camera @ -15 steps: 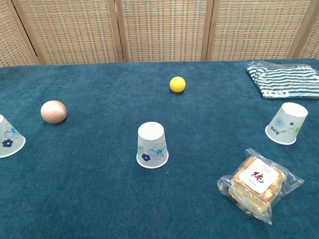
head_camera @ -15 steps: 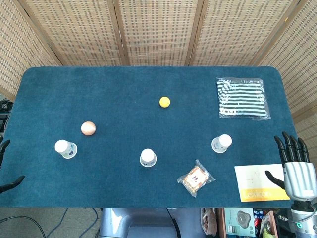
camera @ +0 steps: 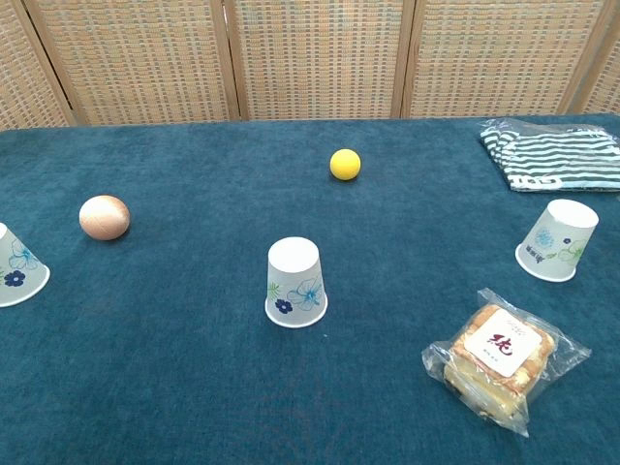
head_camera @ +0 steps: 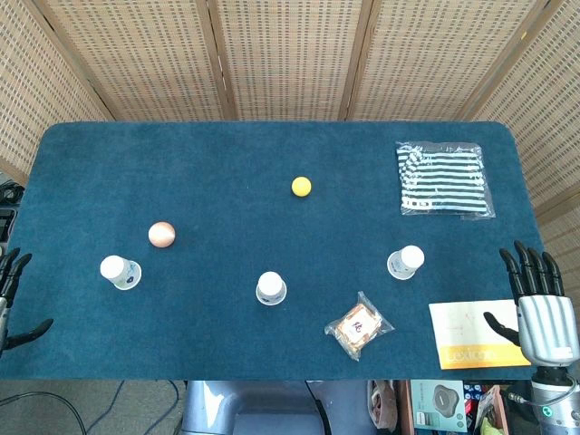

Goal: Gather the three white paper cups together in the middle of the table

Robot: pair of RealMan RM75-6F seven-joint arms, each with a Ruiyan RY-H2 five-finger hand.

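Reaching first for the left cup with our left hand, fingers spread and empty like the right hand, we should grip low and slide it toward the middle cup (head_camera: pixel 270 288), then fetch the right cup.

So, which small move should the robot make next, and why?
Probably reach the left hand toward the left cup. All three cups stand upside down and apart; the middle cup is already near the centre, and both hands are open at the table's edges, holding nothing.
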